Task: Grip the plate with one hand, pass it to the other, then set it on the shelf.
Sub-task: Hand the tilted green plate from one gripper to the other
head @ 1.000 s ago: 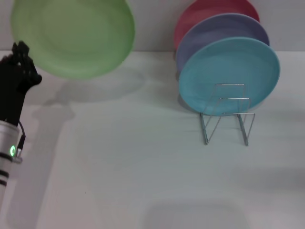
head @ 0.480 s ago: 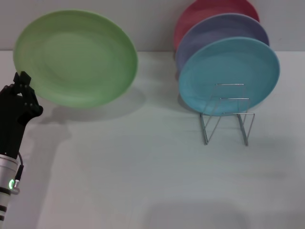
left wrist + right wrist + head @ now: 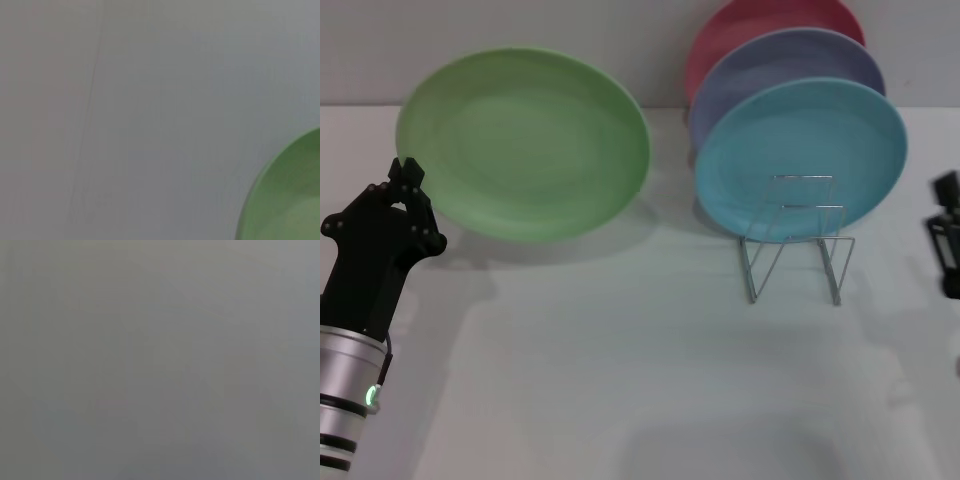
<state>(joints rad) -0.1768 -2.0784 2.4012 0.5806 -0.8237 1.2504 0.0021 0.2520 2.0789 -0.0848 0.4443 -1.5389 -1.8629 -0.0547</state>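
The light green plate (image 3: 525, 143) hangs tilted in the air at the left, above the white table. My left gripper (image 3: 410, 188), black on a silver arm with a green ring light, is shut on the plate's lower left rim. The plate's edge also shows in the left wrist view (image 3: 287, 200). My right gripper (image 3: 946, 235) shows only as black parts at the right edge, right of the rack and apart from the plate. The silver wire shelf (image 3: 796, 250) stands at the right of the middle. The right wrist view shows only plain grey.
A light blue plate (image 3: 802, 155), a lavender plate (image 3: 790, 58) and a red plate (image 3: 760, 22) stand on edge in the rack, one behind the other. The white table (image 3: 620, 350) stretches in front, with a grey wall behind it.
My left arm has carried the green plate down and to the right, toward the middle. My right gripper has come into view at the right edge.
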